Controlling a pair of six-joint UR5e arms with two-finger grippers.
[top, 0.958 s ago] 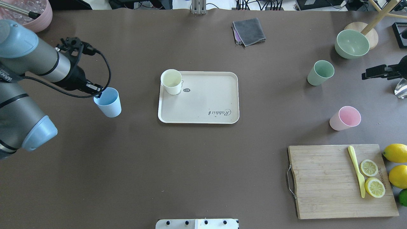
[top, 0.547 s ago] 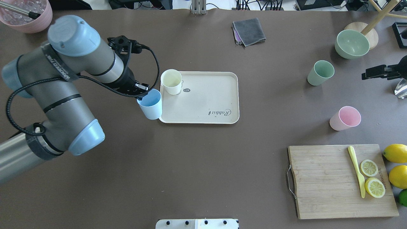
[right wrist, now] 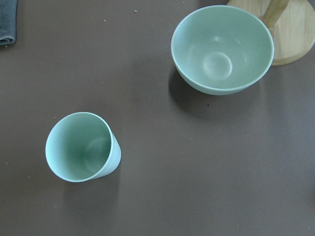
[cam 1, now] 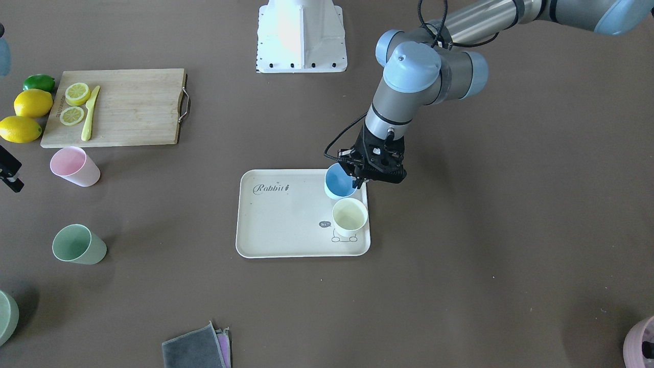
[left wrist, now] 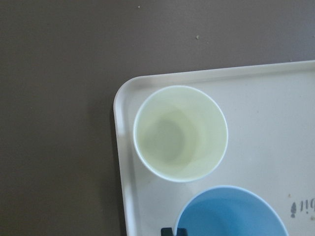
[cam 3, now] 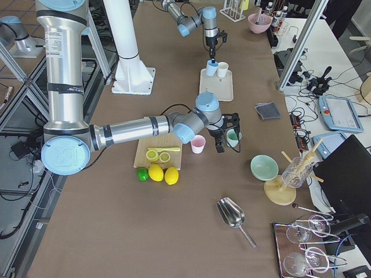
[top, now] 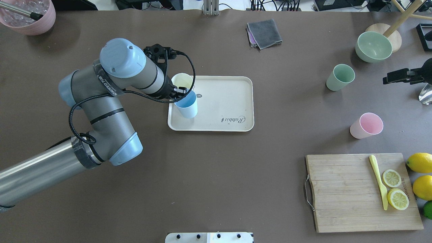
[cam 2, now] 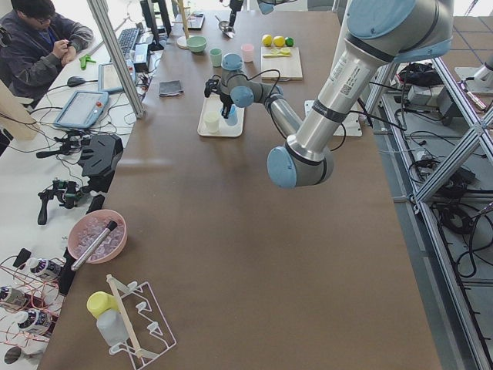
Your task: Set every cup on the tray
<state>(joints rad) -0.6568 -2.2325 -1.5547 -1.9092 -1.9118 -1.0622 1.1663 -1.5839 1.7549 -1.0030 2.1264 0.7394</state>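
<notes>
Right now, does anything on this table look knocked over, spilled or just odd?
Nothing stands out. No cup is tipped over: the yellow cup sits on the tray, the blue cup, in the left arm's jaws, is beside it over the tray, and the green cup and pink cup stand on the table.

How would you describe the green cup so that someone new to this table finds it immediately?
Start at the wooden cutting board with the lemon slices. Beyond it, away from the robot, stands a pink cup, and further on the green cup. Unlike the green bowl behind it, it is tall, narrow and tapered.
</notes>
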